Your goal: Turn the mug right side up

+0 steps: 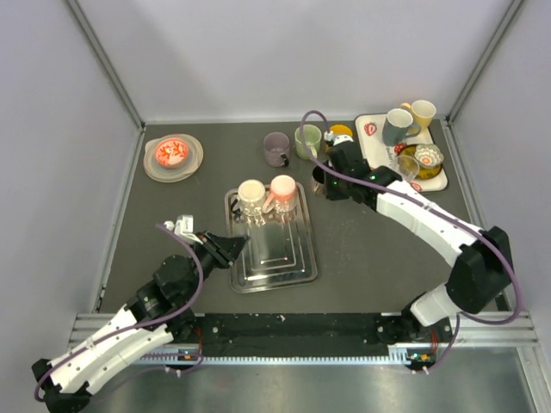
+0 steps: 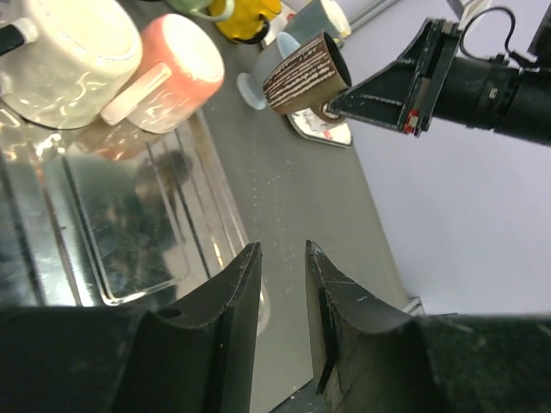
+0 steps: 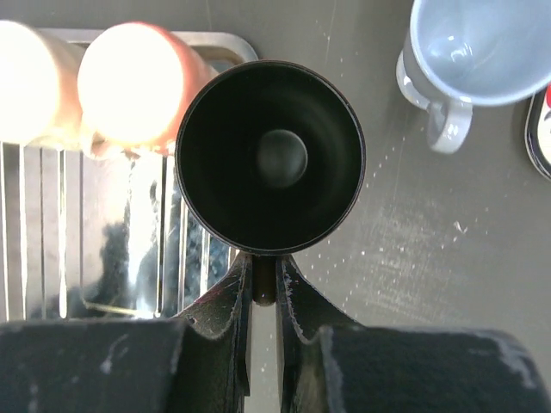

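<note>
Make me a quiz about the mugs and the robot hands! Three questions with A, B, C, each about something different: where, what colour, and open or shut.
1. Where do the cream mug and the pink mug stand?
A) on the red plate
B) on the metal tray
C) on the white tray

2. What colour is the held mug in the right hand?
A) yellow
B) green
C) dark brown

3. How is the left hand?
A) open and empty
B) shut on a mug
C) shut on a spoon

Answers:
1 B: both sit upside down at the far end of the metal tray.
2 C: the left wrist view shows it dark brown with pale stripes, pinched by its handle.
3 A: there is a gap between its fingers with nothing in it.
</note>
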### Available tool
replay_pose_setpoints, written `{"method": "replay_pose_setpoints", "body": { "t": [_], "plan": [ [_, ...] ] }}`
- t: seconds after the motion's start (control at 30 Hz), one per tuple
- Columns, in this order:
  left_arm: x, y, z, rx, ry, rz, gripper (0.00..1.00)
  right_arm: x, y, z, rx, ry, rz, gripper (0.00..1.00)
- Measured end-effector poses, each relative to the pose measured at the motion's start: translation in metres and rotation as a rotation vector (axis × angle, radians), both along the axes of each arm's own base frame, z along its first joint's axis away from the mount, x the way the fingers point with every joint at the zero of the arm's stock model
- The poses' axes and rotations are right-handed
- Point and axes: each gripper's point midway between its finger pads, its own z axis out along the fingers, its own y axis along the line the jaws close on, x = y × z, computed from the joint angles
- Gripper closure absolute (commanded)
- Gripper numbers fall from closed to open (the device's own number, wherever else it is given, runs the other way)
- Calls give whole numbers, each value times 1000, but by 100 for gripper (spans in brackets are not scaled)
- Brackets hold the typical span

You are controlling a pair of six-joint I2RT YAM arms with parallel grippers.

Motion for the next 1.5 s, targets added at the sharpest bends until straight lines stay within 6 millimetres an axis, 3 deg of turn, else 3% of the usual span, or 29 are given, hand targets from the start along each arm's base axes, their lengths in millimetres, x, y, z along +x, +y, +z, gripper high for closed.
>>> {"method": "replay_pose_setpoints", "body": {
  "t": [0.2, 0.4, 0.43, 0.47, 0.57, 0.77, 1.0, 1.03, 1.07, 1.17, 1.4, 1.5],
  "plan": [
    [1, 5, -13, 63, 19, 17, 67, 30, 11, -26, -59, 34, -11, 100],
    [1, 10, -16, 103, 24, 27, 64, 58, 6, -58, -111, 84, -42, 100],
    [1, 10, -17, 109, 24, 30, 61, 65, 4, -62, -118, 88, -49, 100],
    [1, 11, -17, 113, 24, 32, 50, 70, 3, -64, -121, 90, -54, 100],
    [2, 13, -19, 128, 22, 38, 39, 87, 2, -68, -123, 89, -70, 100],
    [2, 15, -22, 146, 24, 45, 30, 107, -5, -81, -142, 103, -89, 100],
    [4, 17, -24, 154, 26, 61, 28, 116, -6, -93, -148, 113, -99, 100],
    [4, 18, -24, 155, 27, 61, 28, 117, -5, -93, -144, 109, -99, 96],
    [4, 18, -25, 157, 28, 61, 28, 118, -5, -93, -141, 107, -99, 84],
    [3, 18, -27, 164, 34, 63, 27, 119, -4, -93, -131, 109, -102, 63],
    [8, 24, -33, 234, 26, 88, 21, 117, -3, -90, -112, 113, -116, 43],
    [13, 29, -33, 337, 27, 105, 21, 115, -2, -73, -82, 93, -122, 35]
  ]
}}
